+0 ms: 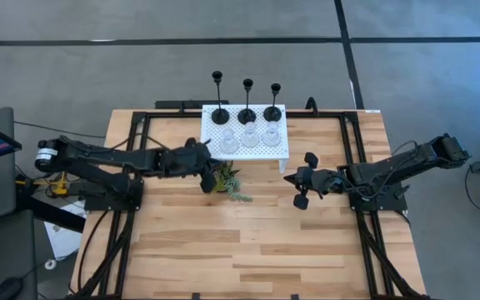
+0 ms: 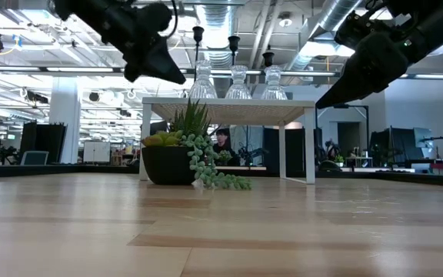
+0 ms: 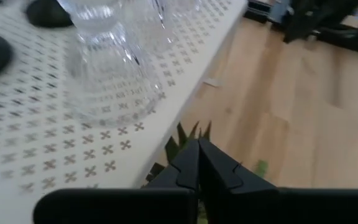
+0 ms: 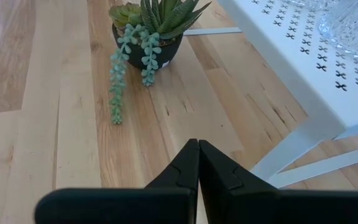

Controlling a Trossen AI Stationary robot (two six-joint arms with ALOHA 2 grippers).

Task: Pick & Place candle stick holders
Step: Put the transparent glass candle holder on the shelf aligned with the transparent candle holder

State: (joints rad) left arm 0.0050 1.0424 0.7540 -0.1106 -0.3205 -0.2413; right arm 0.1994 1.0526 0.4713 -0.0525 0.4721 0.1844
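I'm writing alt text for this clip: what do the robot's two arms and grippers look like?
Both arms are dark, nearly black, jointed links with black cables running along them. The left gripper and right gripper each end in two matte black fingers that taper to a pointed wedge on a wide black bar. The left arm's elbow carries a white label.

This looks like a robotics lab in an open industrial hall. Bare ducts [image 2: 337, 15] and pipes run across the top of the low view, monitors [image 2: 394, 142] and desks fill its background, and grey concrete floor [image 1: 432, 75] surrounds the wooden table [image 1: 248, 242].
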